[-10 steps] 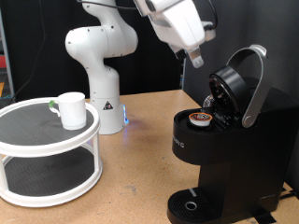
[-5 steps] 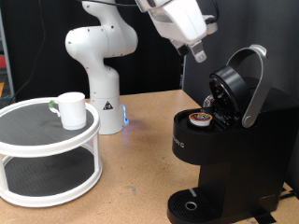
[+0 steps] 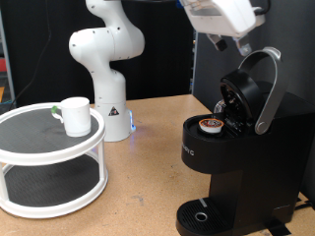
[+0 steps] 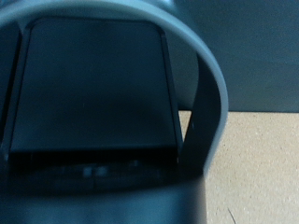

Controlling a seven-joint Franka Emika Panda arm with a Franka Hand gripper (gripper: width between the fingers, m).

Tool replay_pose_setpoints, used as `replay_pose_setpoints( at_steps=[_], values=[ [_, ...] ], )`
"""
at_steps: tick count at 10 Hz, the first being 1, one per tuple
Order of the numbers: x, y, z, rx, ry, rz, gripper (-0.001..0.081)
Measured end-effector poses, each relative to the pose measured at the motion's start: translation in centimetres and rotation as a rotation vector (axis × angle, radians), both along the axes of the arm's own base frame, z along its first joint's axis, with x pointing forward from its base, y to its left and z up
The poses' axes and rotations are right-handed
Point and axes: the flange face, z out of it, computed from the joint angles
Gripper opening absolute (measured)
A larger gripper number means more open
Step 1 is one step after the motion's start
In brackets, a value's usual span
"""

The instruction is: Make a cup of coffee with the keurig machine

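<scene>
The keurig machine [image 3: 236, 162] stands at the exterior view's right with its lid [image 3: 244, 93] tilted open and its grey-silver handle [image 3: 269, 84] raised. A small pod with a brown top [image 3: 210, 125] sits in the open chamber. My gripper [image 3: 231, 41] is at the exterior view's top, just above the raised lid and handle, with nothing between its fingers. The wrist view is filled by the dark lid [image 4: 93, 93] and the grey handle arch [image 4: 210, 103]; the fingers do not show there. The white cup [image 3: 75, 115] stands on a round stand at the left, far from the gripper.
The cup's white two-tier round stand [image 3: 49, 149] takes up the exterior view's lower left. The white robot arm base [image 3: 106, 69] stands behind it on the wooden table [image 3: 148, 182]. The machine's drip tray [image 3: 200, 214] holds nothing.
The gripper has moved to the exterior view's right and up, from left of the open lid to directly above the lid and handle. Cup, pod and machine have not moved.
</scene>
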Motion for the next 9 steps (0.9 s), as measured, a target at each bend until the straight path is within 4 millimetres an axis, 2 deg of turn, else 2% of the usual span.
replay_pose_setpoints(
  at_steps=[4,6,7,8,9],
  values=[
    [-0.6,5.0,0.5,-0.016,-0.010,-0.010,0.0808],
    [-1.0,6.9,0.7,-0.017,-0.015,-0.008,0.0808],
    [-1.2,7.7,0.8,-0.019,-0.017,-0.009,0.0770],
    [-1.3,8.4,0.8,-0.020,-0.018,-0.010,0.0615],
    [-1.5,9.0,0.8,-0.021,-0.018,-0.012,0.0615]
  ],
)
